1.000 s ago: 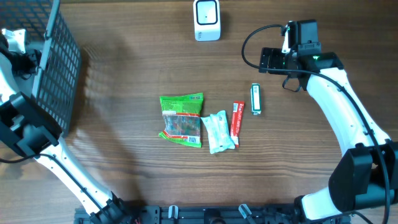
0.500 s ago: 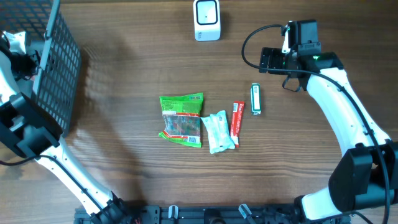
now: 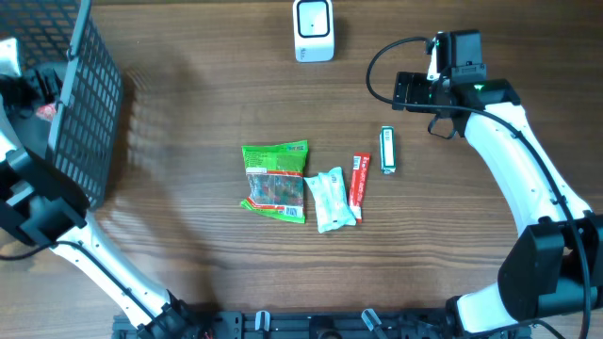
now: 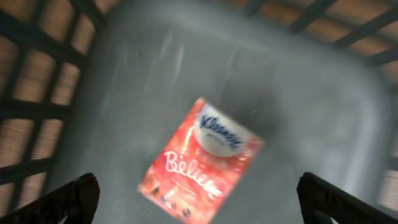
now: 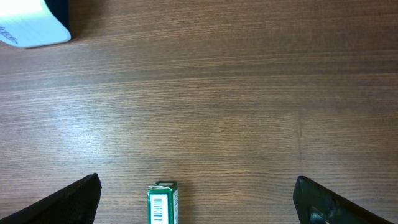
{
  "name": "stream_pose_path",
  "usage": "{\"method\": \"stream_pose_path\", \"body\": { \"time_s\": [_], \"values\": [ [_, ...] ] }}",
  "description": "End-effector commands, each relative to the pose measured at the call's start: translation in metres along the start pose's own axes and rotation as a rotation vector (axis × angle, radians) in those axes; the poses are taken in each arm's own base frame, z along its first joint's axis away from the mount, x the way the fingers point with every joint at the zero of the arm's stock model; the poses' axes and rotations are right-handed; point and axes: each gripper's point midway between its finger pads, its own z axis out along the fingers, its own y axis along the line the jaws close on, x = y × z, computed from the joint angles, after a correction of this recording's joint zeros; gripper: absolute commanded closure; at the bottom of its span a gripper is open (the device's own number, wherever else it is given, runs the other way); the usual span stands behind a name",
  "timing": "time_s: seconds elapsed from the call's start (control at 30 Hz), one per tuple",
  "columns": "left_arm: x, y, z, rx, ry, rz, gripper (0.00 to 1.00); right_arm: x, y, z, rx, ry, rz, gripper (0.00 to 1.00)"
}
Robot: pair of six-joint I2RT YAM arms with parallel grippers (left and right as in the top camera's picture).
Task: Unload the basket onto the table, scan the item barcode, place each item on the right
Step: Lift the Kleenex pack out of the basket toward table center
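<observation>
Four packets lay centre-frame: green bag (image 3: pixel 275 181), pale pouch (image 3: pixel 332 200), red stick (image 3: pixel 358 180), green box (image 3: pixel 387 150). One Kleenex pack (image 4: pixel 199 158) lay blurred in the basket (image 4: pixel 323 106), mid-frame between the left gripper (image 4: pixel 200 200)'s splayed, empty fingertips. The right gripper (image 5: pixel 198 198) was likewise wide and empty.

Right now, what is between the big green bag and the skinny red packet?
A pale crinkly pouch lies between the green bag and red packet, seen overhead.

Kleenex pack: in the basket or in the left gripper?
In the basket. Kleenex pack sits loose over its grey floor; left gripper open, clear of it.
</observation>
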Motion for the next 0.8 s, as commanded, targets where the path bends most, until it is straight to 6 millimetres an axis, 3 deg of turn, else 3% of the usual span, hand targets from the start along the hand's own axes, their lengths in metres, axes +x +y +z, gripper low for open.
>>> {"method": "stream_pose_path", "body": {
  "time_s": [0.0,0.1,0.13,0.2,0.23,0.27,0.43,0.53,0.67,0.73,0.77],
  "values": [
    [0.043,0.007,0.054,0.053,0.118,-0.023,0.00,0.000,-0.001,0.003,0.012,0.002,0.002,0.01],
    [0.050,0.005,0.062,0.090,0.131,-0.038,0.02,0.000,-0.001,0.003,0.012,0.002,0.002,0.00],
    [0.052,0.004,0.062,0.094,0.140,-0.042,0.15,0.000,-0.001,0.003,0.012,0.002,0.002,0.00],
    [0.054,0.002,0.060,0.098,0.151,-0.051,0.28,0.000,-0.001,0.003,0.012,0.002,0.002,0.00],
    [0.056,0.001,0.058,0.103,0.158,-0.054,0.42,0.000,-0.001,0.003,0.012,0.002,0.002,0.00],
    [0.057,0.000,0.055,0.106,0.166,-0.069,0.63,0.000,-0.001,0.003,0.012,0.002,0.002,0.00],
    [0.047,-0.004,0.023,0.091,0.151,-0.162,0.56,0.000,-0.001,0.003,0.012,0.002,0.002,0.00],
    [0.012,-0.005,-0.038,0.050,0.028,-0.210,0.55,0.000,-0.001,0.003,0.012,0.002,0.002,0.00],
    [-0.030,-0.020,-0.171,0.004,-0.216,-0.353,0.51,0.000,-0.001,0.003,0.012,0.002,0.002,0.00],
    [-0.033,-0.062,-0.254,0.125,-0.331,-0.384,0.52,0.000,-0.001,0.003,0.012,0.002,0.002,0.00],
    [-0.031,-0.083,-0.276,0.203,-0.354,-0.380,0.53,0.000,-0.001,0.003,0.012,0.002,0.002,0.01]
  ]
}}
